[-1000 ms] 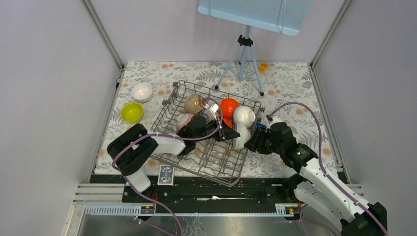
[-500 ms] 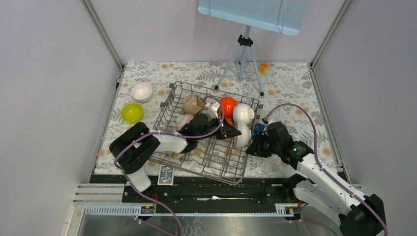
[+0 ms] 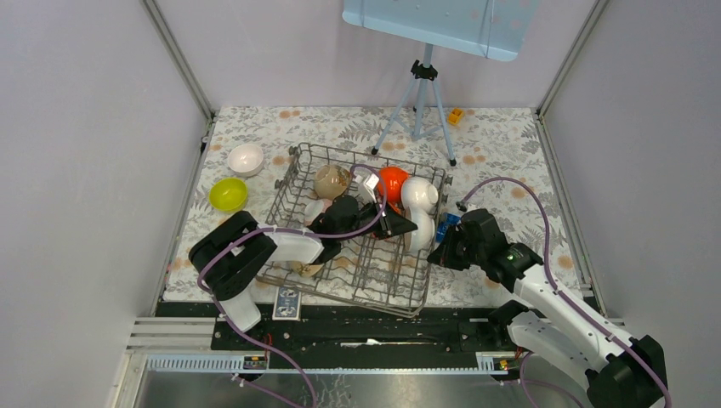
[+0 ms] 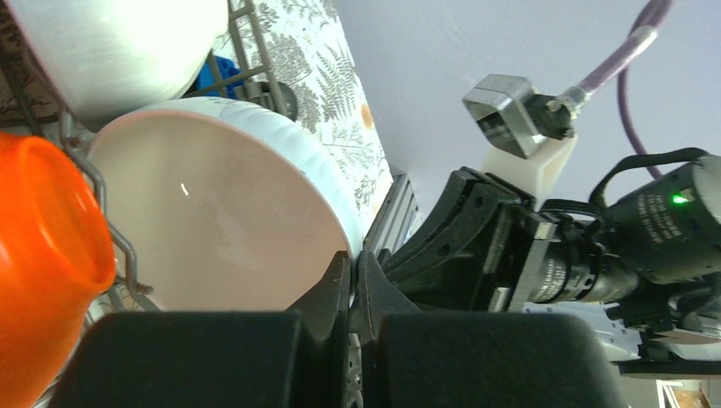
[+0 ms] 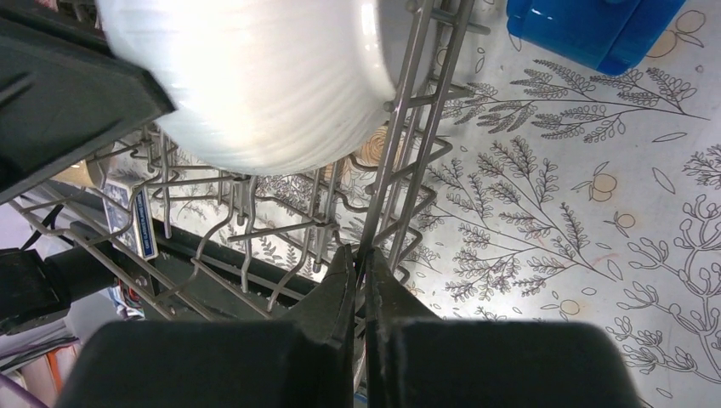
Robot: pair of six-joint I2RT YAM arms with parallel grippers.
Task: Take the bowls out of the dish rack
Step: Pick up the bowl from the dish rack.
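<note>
The grey wire dish rack sits mid-table holding several bowls: a beige one, an orange-red one, a pale pink one and two white ones. My left gripper reaches across the rack and is shut on the rim of the lower white bowl. My right gripper is shut on the top rail of the dish rack's right side. A white bowl and a lime-yellow bowl lie on the mat left of the rack.
A small blue block lies just right of the rack. A grey tripod stands at the back with a small yellow block beside it. A card deck lies at the mat's near edge.
My right gripper has closed onto the rack's side wire. The rack has swung a little, its near right corner moving right. The left gripper keeps its hold on the white bowl.
</note>
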